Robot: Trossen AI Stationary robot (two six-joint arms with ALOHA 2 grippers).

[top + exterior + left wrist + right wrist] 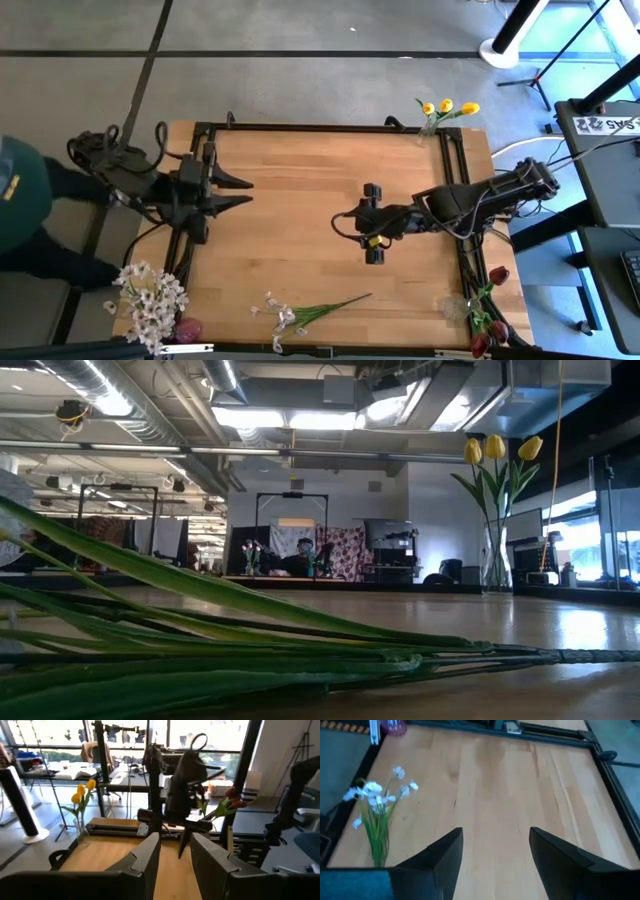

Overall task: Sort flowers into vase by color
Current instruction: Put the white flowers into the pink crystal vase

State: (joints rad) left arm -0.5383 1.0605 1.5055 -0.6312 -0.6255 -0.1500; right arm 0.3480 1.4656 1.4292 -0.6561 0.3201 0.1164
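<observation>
- Wooden table (300, 200) with a dark frame stands on a grey floor; the low view shows a big workshop room behind it.
- At the table's left side the left gripper (246, 193) waits above the wood, its fingers a little apart and holding nothing.
- In the near-left corner a vase (188, 329) already holds a bunch of white flowers (150, 296).
- One loose white spray (300, 313) lies flat on the wood at the near edge, blossoms toward the left and green stem toward the right. It is the only flower not yet in a vase.
- This spray looks very light and thin. The stem probably bends easily, and the tiny blossoms seem fragile, so the best place to take it is likely the bare stem, near its middle, not the blossom end.
- Because the stem lies flat on the wood, the fingers would probably need to come very low and close gently, or it may slip out.
- Near the table's middle the right gripper (372, 223) hangs over bare wood, fingers apart and empty, well apart from the spray.
- In the far-right corner the yellow tulips (447, 107) stand in a vase.
- In the near-right corner the red tulips (492, 318) stand in another vase.
</observation>
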